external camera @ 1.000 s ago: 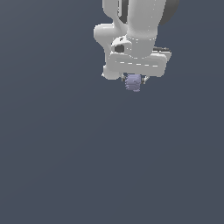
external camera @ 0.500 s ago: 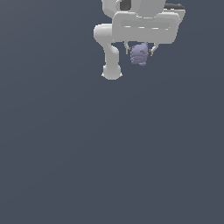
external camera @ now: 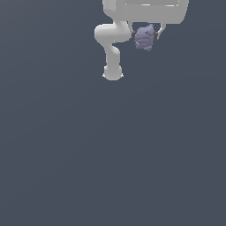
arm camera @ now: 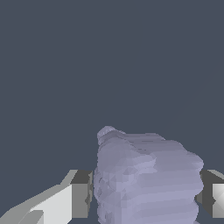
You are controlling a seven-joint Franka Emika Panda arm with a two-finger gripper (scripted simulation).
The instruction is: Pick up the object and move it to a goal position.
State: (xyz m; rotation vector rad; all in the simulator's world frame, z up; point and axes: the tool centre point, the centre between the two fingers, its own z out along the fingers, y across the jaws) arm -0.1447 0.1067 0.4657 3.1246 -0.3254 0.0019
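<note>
The object (external camera: 144, 38) is a small lumpy pale lavender blob. It hangs between the two fingers of my white gripper (external camera: 145, 36) near the top of the exterior view, high above the grey floor. In the wrist view the object (arm camera: 146, 177) fills the space between the two fingertips (arm camera: 81, 194), which press on its two sides. The gripper is shut on it. The upper part of the hand is cut off by the frame's top edge.
The white arm's links and base (external camera: 112, 73) stand at the exterior view's left of the gripper. The flat dark grey floor (external camera: 110, 159) spreads below with nothing else showing on it.
The gripper has risen toward the top of the exterior view and shifted to its right, carrying the object with it. The grip has stayed shut.
</note>
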